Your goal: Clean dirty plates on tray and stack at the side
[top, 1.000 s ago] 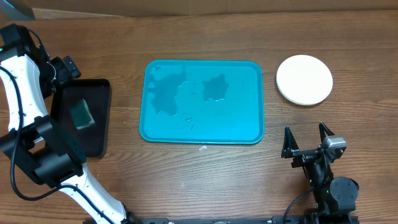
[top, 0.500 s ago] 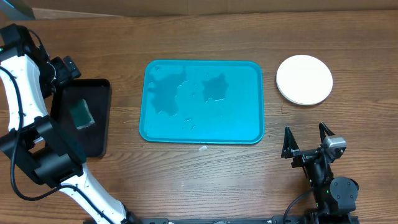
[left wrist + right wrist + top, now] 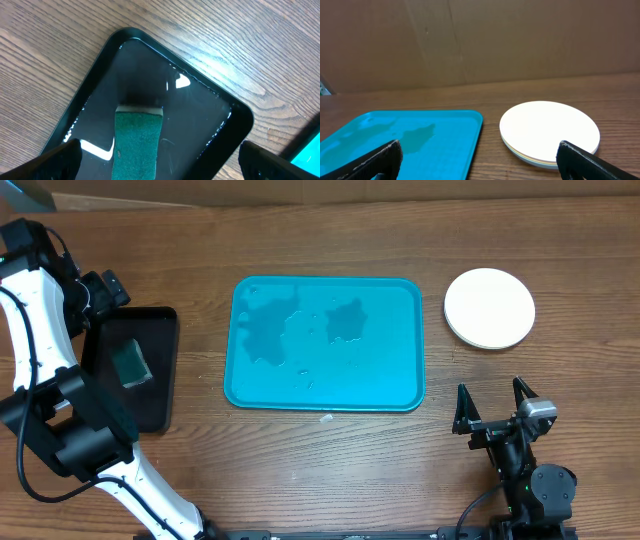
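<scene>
The turquoise tray [image 3: 325, 345] lies mid-table with wet patches and no plates on it; it also shows in the right wrist view [image 3: 400, 145]. The plates are stacked [image 3: 489, 308] on the table right of the tray, white one on top; edges of plates beneath show in the right wrist view [image 3: 549, 132]. My right gripper [image 3: 493, 408] is open and empty, near the front edge, short of the stack. My left gripper [image 3: 157, 165] is open over a green sponge [image 3: 137, 142] that lies in the black tray [image 3: 200, 120]; its jaws stand well apart from the sponge.
The black tray [image 3: 160, 370] with the sponge [image 3: 131, 364] sits at the far left, beside the left arm. A small pale speck [image 3: 325, 418] lies on the wood just in front of the turquoise tray. A brown cardboard wall [image 3: 480, 40] stands behind the table.
</scene>
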### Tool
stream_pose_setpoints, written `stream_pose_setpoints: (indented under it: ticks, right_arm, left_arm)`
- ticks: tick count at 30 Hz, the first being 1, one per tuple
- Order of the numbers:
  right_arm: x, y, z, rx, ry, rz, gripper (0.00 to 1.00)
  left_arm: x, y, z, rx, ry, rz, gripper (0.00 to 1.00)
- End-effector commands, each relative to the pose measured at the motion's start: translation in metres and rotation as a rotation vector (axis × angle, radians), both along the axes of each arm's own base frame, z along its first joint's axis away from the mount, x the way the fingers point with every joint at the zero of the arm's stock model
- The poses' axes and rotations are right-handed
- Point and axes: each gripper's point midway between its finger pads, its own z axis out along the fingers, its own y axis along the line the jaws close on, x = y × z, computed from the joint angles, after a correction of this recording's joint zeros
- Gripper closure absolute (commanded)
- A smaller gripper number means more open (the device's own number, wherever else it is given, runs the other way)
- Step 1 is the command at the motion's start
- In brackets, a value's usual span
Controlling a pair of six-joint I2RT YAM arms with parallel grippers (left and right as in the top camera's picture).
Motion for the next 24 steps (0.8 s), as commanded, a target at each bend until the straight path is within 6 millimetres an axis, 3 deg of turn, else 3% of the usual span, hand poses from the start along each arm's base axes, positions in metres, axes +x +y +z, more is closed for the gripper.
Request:
stream_pose_setpoints:
  ticks: [1, 9, 13, 24]
  right_arm:
    - [0.0, -0.003, -0.001, 0.006, -0.005, -0.013, 0.0]
    - [0.0, -0.003, -0.001, 0.006, -0.005, -0.013, 0.0]
    - [0.0, -0.003, -0.001, 0.006, -0.005, -0.013, 0.0]
    - [0.0, -0.003, -0.001, 0.006, -0.005, -0.013, 0.0]
  left_arm:
    - [-0.002, 0.002, 0.004, 0.005, -0.007, 0.015, 0.0]
    - [-0.001, 0.007, 0.005, 0.031, -0.008, 0.014, 0.0]
    - [-0.011, 0.002, 0.002, 0.012, 0.035, 0.015, 0.0]
    - [-0.033, -0.046, -0.001, -0.093, 0.157, -0.099, 0.0]
